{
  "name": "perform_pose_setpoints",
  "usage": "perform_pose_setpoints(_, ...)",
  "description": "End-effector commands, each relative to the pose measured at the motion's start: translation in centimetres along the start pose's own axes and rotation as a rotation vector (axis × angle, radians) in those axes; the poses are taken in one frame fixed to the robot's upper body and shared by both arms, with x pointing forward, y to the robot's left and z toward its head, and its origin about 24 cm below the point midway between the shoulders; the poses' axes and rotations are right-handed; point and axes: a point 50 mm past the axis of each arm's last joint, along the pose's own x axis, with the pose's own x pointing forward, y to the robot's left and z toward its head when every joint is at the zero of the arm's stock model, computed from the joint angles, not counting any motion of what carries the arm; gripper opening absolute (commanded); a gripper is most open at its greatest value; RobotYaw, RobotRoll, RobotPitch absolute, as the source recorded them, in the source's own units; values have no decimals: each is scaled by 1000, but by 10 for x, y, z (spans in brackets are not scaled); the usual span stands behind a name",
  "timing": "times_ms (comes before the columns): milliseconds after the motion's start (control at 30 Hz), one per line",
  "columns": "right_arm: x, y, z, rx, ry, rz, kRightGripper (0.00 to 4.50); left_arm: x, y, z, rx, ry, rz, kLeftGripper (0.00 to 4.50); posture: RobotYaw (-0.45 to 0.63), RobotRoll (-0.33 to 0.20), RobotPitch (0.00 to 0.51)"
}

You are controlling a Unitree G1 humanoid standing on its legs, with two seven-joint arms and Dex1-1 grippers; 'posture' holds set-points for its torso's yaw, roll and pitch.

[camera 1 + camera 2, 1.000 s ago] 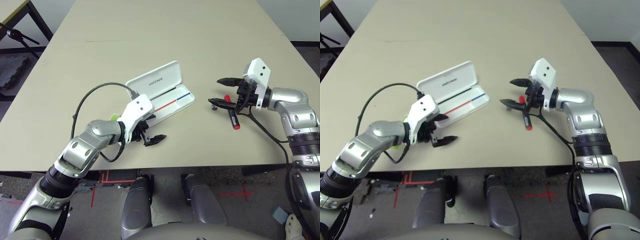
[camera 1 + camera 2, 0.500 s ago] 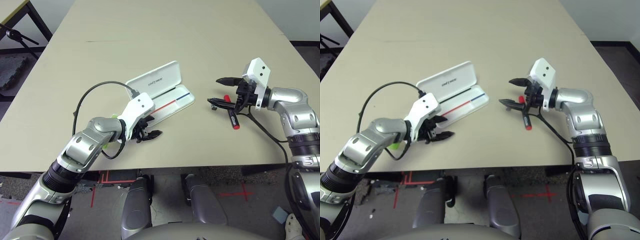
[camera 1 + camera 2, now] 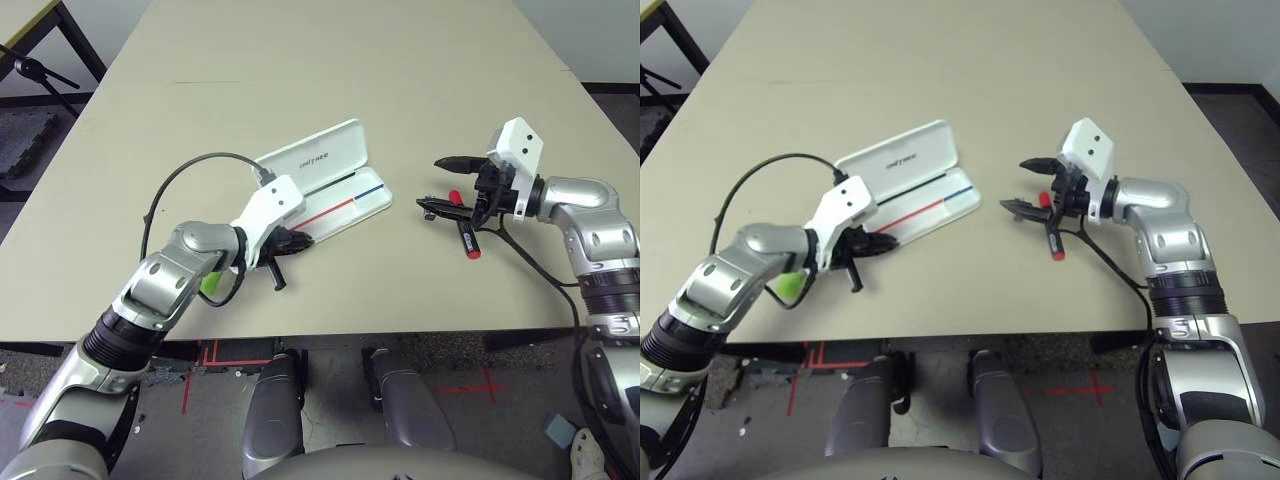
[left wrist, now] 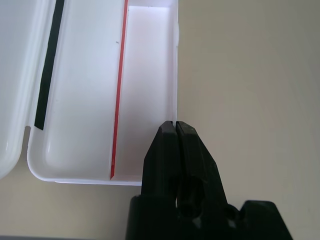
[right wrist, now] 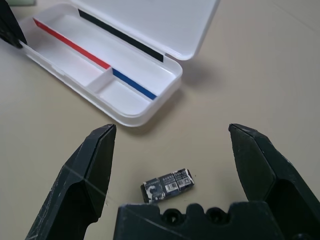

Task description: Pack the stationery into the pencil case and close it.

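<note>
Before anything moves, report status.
Left gripper shut at the case's near edge, the rim pinched in it. Right gripper open above the small black piece. Pencil case open, compartments empty.

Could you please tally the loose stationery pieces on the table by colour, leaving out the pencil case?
Lime-green chunky highlighter: 1
Slim red marker with a black middle: 1
Small black block with printed white labels: 1
Total: 3

A broad beige table (image 3: 420, 90) spans a dark grey floor (image 3: 340, 375) marked with thin red tape (image 3: 488, 388); a flat blue object (image 3: 560, 430) lies there (its kind is unclear), beyond the table's near edge.
</note>
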Motion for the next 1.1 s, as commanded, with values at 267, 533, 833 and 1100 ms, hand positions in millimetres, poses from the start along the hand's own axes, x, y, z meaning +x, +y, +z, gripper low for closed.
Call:
perform_pose_setpoints(267, -13, 6, 0, 18, 43, 94, 4500, -14, -11, -16, 188, 38, -201, 20, -96, 0, 197)
perform_pose_setpoints(533, -13, 6, 1, 15, 42, 93, 4500, -9, -8, -25, 200, 59, -210, 20, -101, 0, 194)
perform_pose_setpoints(833, -11, 9, 1, 16, 40, 96, 4500, -8, -9, -29, 207, 68, -212, 20, -99, 0, 194)
perform_pose_setpoints(1100, -9, 9, 0, 16, 39, 102, 4500, -17, -5, -18, 208, 23, -182, 1386, -91, 0, 191)
